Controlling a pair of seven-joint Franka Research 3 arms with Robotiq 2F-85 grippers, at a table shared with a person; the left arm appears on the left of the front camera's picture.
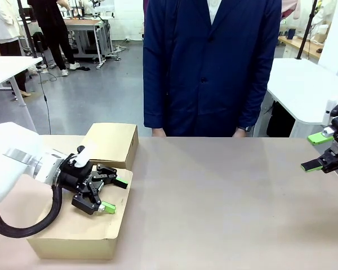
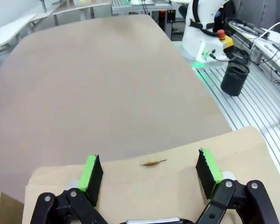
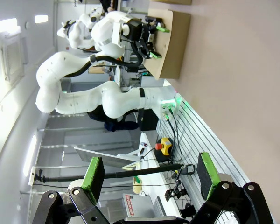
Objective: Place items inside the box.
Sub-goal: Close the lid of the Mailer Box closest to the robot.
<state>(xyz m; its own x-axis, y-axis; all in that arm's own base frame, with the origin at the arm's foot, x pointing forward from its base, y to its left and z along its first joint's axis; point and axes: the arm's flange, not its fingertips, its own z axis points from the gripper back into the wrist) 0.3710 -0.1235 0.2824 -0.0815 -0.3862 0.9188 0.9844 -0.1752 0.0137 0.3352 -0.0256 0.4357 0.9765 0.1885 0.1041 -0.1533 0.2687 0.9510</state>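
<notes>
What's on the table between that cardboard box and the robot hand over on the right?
Nothing: in the front view, bare tabletop stretches from the box to the right gripper.

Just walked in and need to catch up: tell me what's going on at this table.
The left gripper hovers with open jaws over the shut lid of the long cardboard box at the table's left end. The right gripper waits open at the right edge, holding nothing. A person in a navy coat stands at the far side. A smaller box sits behind the long one.
</notes>
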